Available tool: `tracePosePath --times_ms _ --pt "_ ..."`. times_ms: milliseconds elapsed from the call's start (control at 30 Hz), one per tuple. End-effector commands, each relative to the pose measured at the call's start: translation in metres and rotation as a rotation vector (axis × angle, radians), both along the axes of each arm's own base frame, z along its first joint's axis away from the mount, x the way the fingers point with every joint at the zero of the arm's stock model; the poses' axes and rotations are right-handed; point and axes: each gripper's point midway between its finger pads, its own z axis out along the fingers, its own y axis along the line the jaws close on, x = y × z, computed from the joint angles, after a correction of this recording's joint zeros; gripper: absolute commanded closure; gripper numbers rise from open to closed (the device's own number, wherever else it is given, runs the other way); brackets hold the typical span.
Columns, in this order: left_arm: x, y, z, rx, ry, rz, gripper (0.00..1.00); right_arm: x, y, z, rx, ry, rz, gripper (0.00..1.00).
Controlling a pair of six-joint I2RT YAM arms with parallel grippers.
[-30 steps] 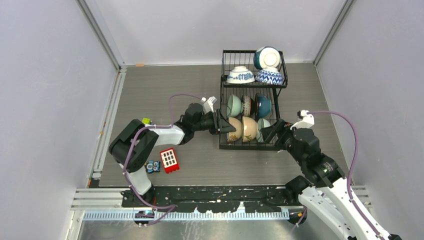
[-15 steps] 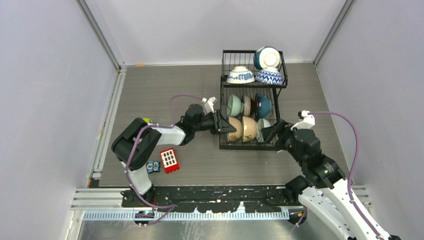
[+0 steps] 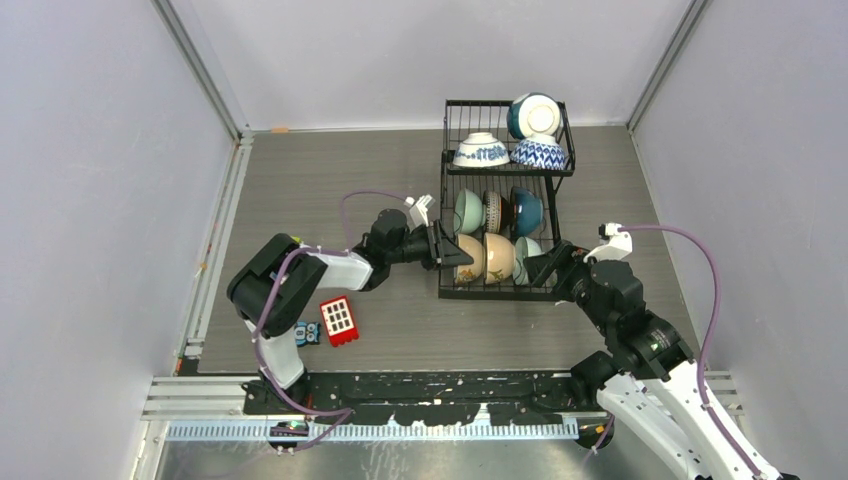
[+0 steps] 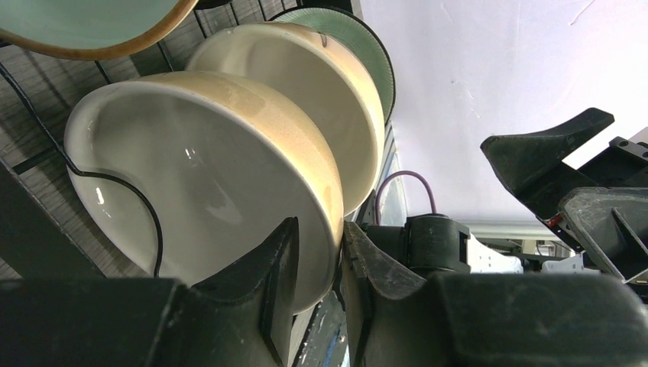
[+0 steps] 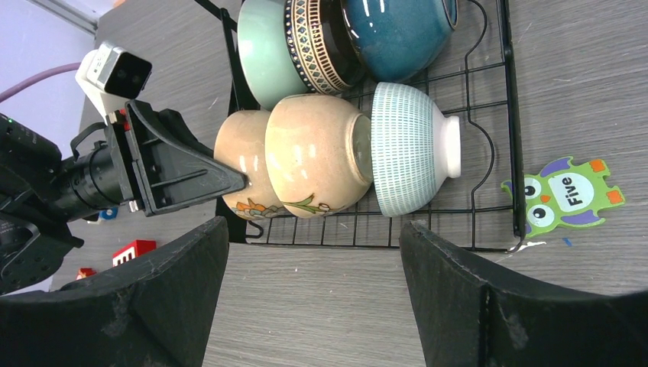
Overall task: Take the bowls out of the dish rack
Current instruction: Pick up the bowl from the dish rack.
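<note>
Your left jaws touch the cream bowl [image 3: 469, 259] at the rack's [image 3: 478, 118] nine o'clock side; your right jaws hover at its five o'clock corner.

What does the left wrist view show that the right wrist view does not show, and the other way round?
Only left wrist: how the left gripper is closing on the nearest cream bowl's rim, with one finger inside and one outside; the bowl's glossy inside shows too. Only right wrist: the teal bowl, the patterned bowl, a red block and an owl card beside the rack. Both: the two cream bowls, the ribbed green bowl behind them, and rack wires.
</note>
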Motion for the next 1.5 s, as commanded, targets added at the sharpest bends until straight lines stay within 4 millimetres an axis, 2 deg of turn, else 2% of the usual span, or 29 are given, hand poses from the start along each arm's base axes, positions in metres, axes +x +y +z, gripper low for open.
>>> tracePosePath --times_ms 0,433,667,733,1100,1467 --pt "0.0 -0.003 0.008 -0.041 -0.036 -0.013 0.73 0.002 -0.002 0.008 -0.002 -0.032 -0.007 0.14" --pt "0.001 -0.004 0.005 -0.057 -0.03 -0.02 0.81 0.004 -0.002 0.006 -0.009 -0.029 -0.01 0.14" --pt "0.001 -0.004 0.008 -0.078 -0.034 -0.021 0.98 0.004 -0.002 0.007 -0.01 -0.03 -0.013 0.14" --pt "0.001 -0.003 0.009 -0.082 -0.037 -0.021 1.0 0.004 -0.002 0.008 -0.01 -0.034 -0.012 0.14" --pt "0.006 0.003 0.034 -0.168 -0.079 -0.011 1.0 0.005 -0.003 0.01 -0.013 -0.037 -0.014 0.14" --pt "0.005 0.0 0.067 -0.241 -0.118 -0.03 1.0 0.005 -0.003 0.016 -0.013 -0.047 -0.012 0.14"
